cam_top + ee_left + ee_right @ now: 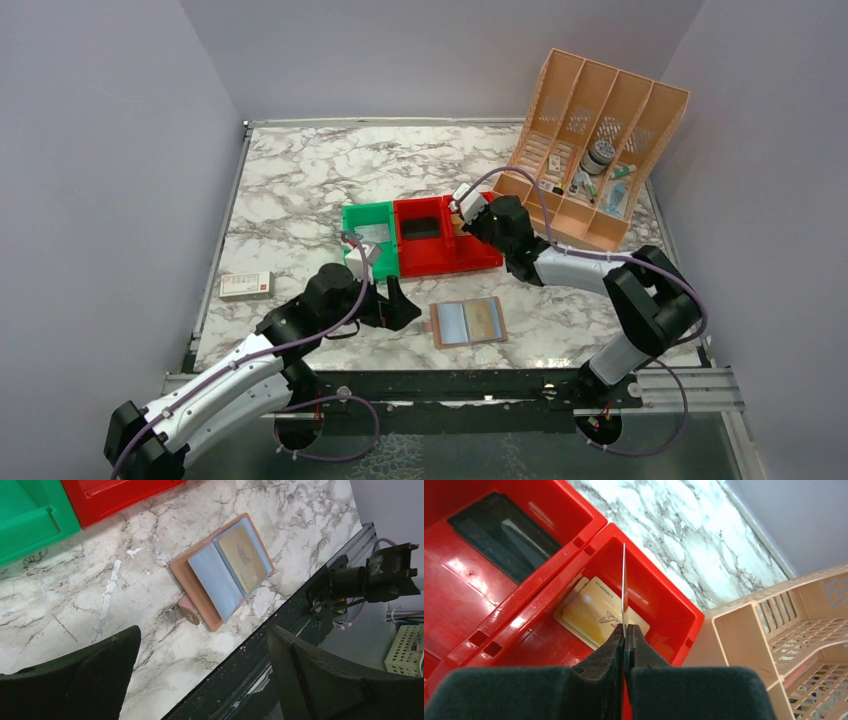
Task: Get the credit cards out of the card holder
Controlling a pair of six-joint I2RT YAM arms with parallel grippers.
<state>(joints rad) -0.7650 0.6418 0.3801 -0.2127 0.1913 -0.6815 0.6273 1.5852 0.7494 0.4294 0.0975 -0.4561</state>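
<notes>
The card holder lies open and flat near the table's front edge. In the left wrist view it shows a yellow-gold card in its right clear pocket. My left gripper is open and empty just left of the holder, its jaws wide apart above the table edge. My right gripper is over the red bin. It is shut on a thin credit card seen edge-on, above yellow-gold cards lying in the bin's small compartment.
A dark flat card lies in the red bin's larger compartment. A green bin adjoins the red one on its left. A peach slotted organizer stands at the back right. A small white-and-red box lies at the left.
</notes>
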